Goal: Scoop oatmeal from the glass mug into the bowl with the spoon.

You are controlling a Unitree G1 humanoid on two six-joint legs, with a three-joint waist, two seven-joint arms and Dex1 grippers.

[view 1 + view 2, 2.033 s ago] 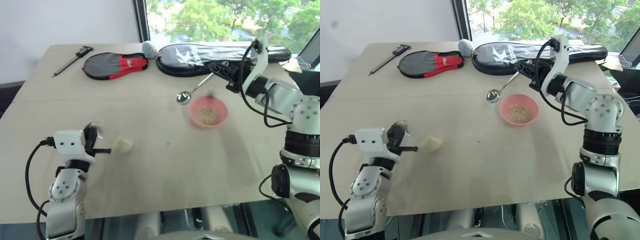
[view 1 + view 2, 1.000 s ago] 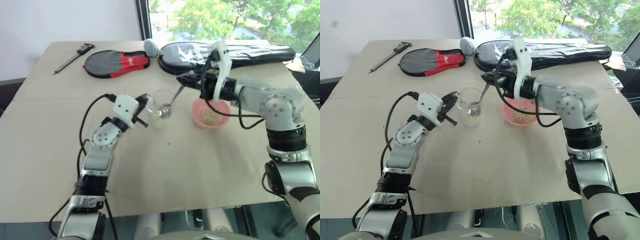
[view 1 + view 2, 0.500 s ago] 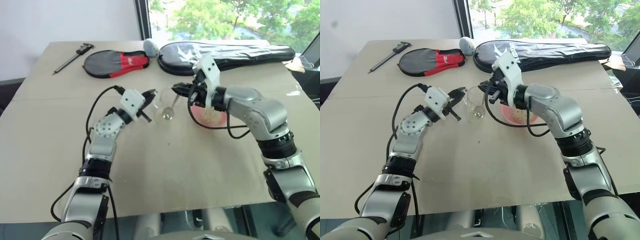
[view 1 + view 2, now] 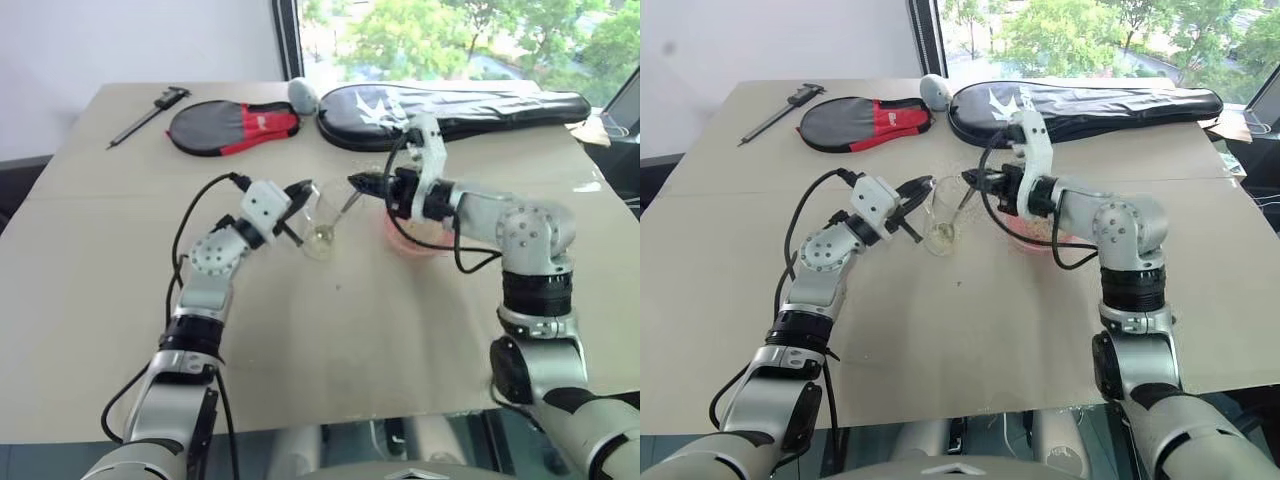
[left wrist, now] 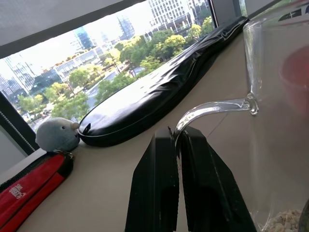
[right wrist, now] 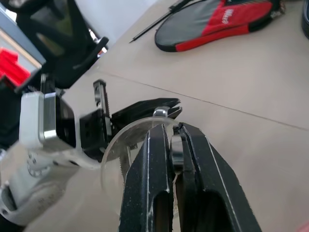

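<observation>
the glass mug [image 4: 945,213] is held tilted above the middle of the table [image 4: 970,330], a thin layer of oatmeal [image 4: 943,235] in its bottom, with the left gripper [image 5: 177,145] pinched on its clear handle. the right gripper [image 6: 176,140] is clamped on the spoon [image 4: 346,203], whose end dips inside the mug. the pink bowl [image 4: 412,243] sits on the table just beside the mug, under the right arm, its contents mostly hidden.
</observation>
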